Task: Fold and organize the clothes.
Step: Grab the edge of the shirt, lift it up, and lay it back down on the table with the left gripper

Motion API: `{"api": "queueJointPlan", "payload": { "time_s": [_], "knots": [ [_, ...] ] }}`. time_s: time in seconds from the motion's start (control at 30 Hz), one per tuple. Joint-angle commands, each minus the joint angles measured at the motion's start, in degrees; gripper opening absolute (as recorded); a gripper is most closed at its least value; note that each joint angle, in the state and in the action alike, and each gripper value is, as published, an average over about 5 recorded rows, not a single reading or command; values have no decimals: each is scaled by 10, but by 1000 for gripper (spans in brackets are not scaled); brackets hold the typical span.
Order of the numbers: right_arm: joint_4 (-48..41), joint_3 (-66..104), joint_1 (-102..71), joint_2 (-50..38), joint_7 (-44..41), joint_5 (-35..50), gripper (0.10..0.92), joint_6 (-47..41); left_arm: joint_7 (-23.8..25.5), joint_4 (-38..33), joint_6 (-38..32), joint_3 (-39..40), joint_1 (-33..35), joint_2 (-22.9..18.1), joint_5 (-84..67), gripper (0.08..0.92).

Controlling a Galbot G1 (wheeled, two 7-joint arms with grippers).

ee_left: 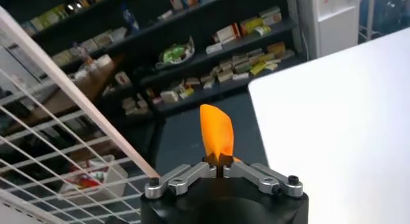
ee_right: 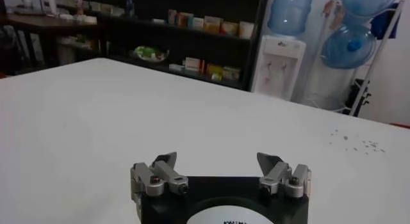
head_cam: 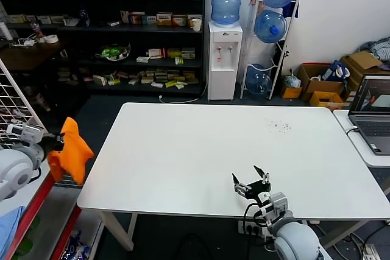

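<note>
Storeroom shelves behind, big white bench (head_cam: 183,150) in front of us. Our left gripper (head_cam: 58,143) pinches the bright orange soft T-shirt (head_cam: 72,149) off the bench's left edge, probably bunched, ready to spread. Right gripper (head_cam: 251,182) waits over the near edge, jaws spread.

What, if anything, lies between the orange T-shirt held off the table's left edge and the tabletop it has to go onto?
Nothing visible. The left gripper holds the orange T-shirt beside the white table, over the gap next to its edge. The right gripper hovers open over the near edge, well to the side.
</note>
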Motion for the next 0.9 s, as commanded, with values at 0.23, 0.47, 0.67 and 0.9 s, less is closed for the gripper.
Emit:
{"api": "queueJointPlan", "payload": {
  "time_s": [0.23,0.47,0.67,0.9],
  "knots": [
    [-11,5,-3,0,-5,-13,823,1,-80,-77,4,31,11,-184,-31,107],
    [-19,9,3,-15,-30,-13,823,12,-97,-80,-1,55,10,-260,-32,107],
    [-17,26,0,-39,-60,-6,823,41,-98,-29,-24,68,7,-401,34,107],
    [-7,58,-16,-66,-78,17,823,70,-87,42,-62,77,11,-574,134,107]
  ]
}}
